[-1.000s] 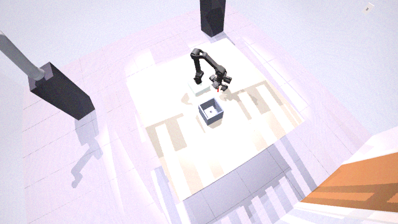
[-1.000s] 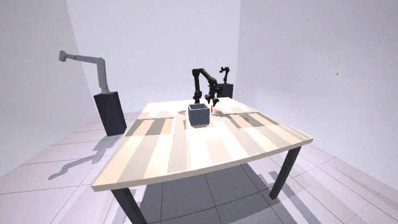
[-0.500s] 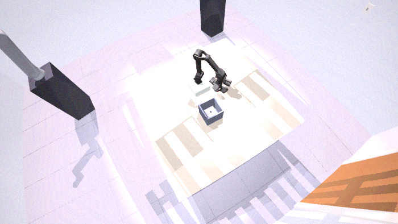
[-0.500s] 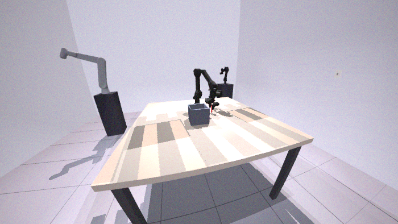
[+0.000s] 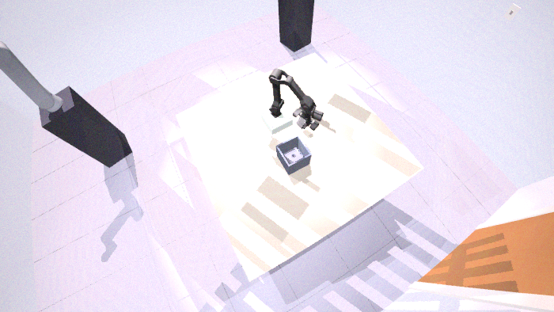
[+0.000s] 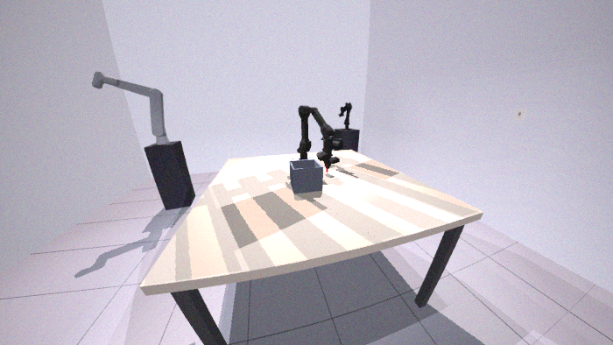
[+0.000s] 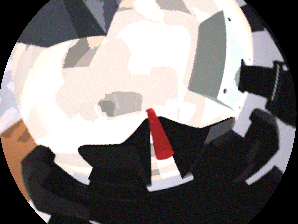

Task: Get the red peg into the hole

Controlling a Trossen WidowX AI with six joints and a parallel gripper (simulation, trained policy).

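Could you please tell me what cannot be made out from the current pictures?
- Top view: the red peg, hidden by the claw.
- Exterior view: the box's bottom plate and hole, behind its walls.
- Exterior view: whether the peg touches the table, too small.

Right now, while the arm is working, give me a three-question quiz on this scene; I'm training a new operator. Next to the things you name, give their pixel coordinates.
1. True or false: the gripper (image 5: 309,126) (image 6: 327,165) (image 7: 153,119) is shut on the red peg (image 6: 327,170) (image 7: 160,135).
2. Fill in: the plate (image 5: 289,159) at the bottom of the box (image 5: 294,168) (image 6: 306,180) has a ____ in it.
3. Is the peg (a) inside the box or (b) outside it?

Key: 1 true; 2 hole; 3 b.
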